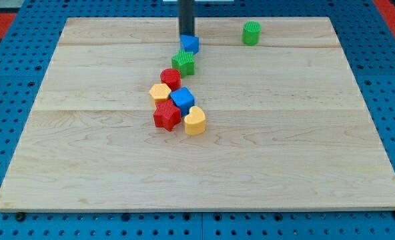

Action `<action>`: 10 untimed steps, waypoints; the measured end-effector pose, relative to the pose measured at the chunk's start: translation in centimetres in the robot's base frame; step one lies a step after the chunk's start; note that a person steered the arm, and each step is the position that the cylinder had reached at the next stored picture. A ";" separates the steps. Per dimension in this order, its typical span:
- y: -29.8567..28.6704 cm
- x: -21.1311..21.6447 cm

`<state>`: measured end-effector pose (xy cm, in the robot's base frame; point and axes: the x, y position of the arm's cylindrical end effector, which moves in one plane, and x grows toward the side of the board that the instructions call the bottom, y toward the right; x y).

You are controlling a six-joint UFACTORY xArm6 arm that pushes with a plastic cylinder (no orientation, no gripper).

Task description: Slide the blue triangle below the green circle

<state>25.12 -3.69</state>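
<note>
The blue triangle (190, 44) lies near the board's top centre. My tip (186, 35) stands right at its upper left edge, touching or almost touching it. The green circle (251, 33) stands alone near the board's top edge, well to the right of the blue triangle and slightly higher in the view. Nothing hides either block.
A green block (183, 63) sits just below the blue triangle. Below it a cluster runs down the board: a red circle (170, 78), a yellow block (159, 91), a blue cube (182, 99), a red star-like block (166, 115) and a yellow heart (195, 121). The wooden board (297, 147) lies on a blue pegboard.
</note>
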 end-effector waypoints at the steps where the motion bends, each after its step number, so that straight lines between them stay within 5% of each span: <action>1: -2.0 0.0; 5: -7.5 -1.8; 10: 9.6 4.6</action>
<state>29.71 5.91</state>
